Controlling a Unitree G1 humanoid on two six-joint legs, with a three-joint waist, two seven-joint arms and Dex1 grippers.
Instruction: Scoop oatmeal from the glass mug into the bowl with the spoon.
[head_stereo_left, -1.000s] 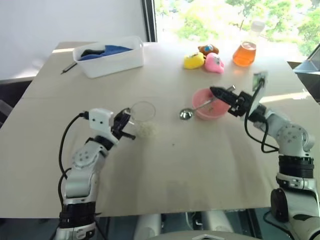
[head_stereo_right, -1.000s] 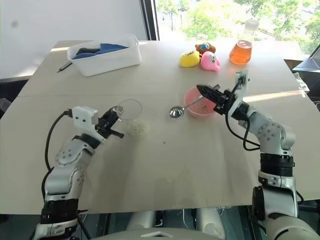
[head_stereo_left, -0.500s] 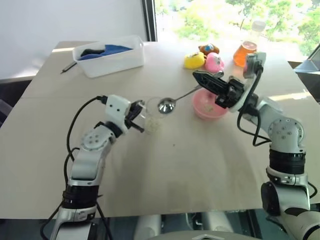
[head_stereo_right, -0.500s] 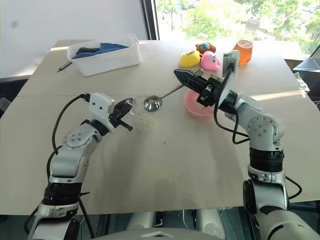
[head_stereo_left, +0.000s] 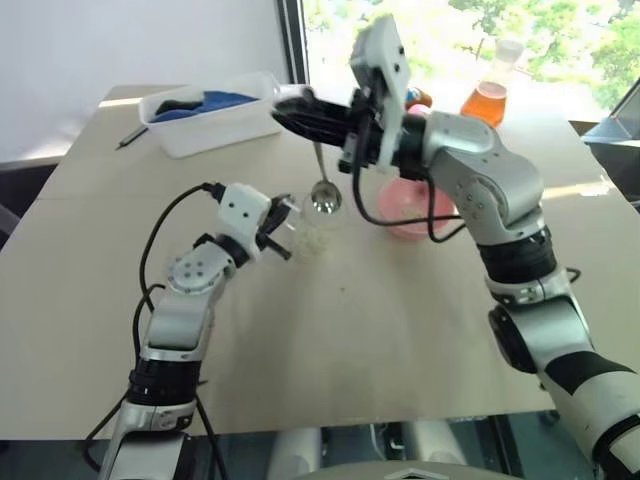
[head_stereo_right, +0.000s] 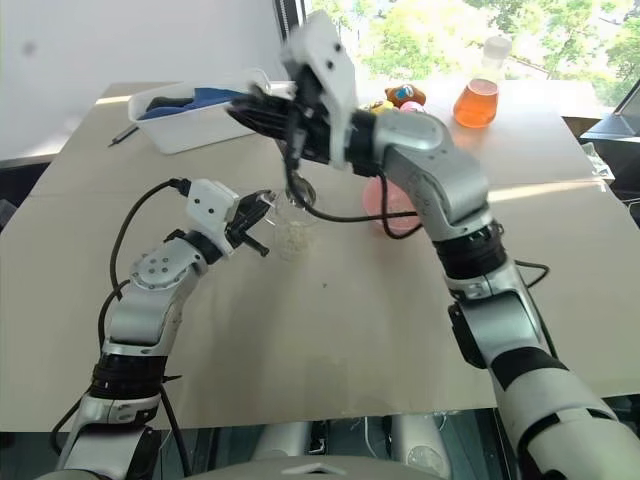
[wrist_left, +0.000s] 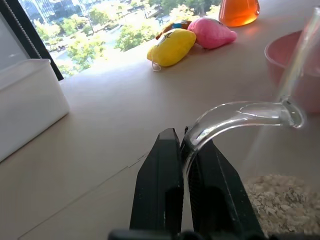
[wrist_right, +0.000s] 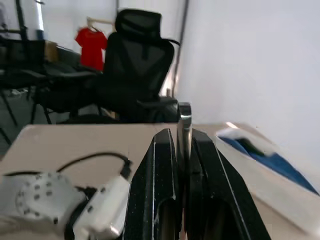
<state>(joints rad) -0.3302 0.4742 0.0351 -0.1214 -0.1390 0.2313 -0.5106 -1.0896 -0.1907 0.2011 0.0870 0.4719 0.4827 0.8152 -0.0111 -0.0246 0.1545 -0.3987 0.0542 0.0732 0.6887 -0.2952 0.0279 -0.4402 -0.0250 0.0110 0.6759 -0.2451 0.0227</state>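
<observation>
The left gripper (head_stereo_left: 283, 226) is clenched on the handle of the small clear glass mug (head_stereo_left: 308, 226), which is held left of centre just above the pale beige table (head_stereo_left: 400, 330). In the left wrist view the two black fingers (wrist_left: 160, 190) pinch the curved glass handle between them, and the pale cream-beige oatmeal flakes (wrist_left: 280, 202) lie heaped at the bottom of the mug.

The right gripper (head_stereo_left: 290, 112) reaches across from the right side, well above the table and over the mug, pointing left. Its jaws are closed tight on the top of the slim silver metal spoon (head_stereo_left: 322, 185) – the handle hangs nearly straight down from the fingers, w/ the shiny rounded bowl end just at the mug's mouth. Can't tell whether the spoon carries any flakes.

The small round pink bowl (head_stereo_left: 405, 212) is right of the mug, partly behind the right arm – near but apart from the mug.

Far side of the table: a white rectangular plastic tub (head_stereo_left: 215, 115) w/ blue cloth inside at far left, a dark pen (head_stereo_left: 137, 136) just left of it, and a conical flask of orange liquid (head_stereo_left: 488, 96) at far right. In the left wrist view a yellow soft toy (wrist_left: 172, 46) and a pink soft toy (wrist_left: 212, 32) sit side by side near the flask.
</observation>
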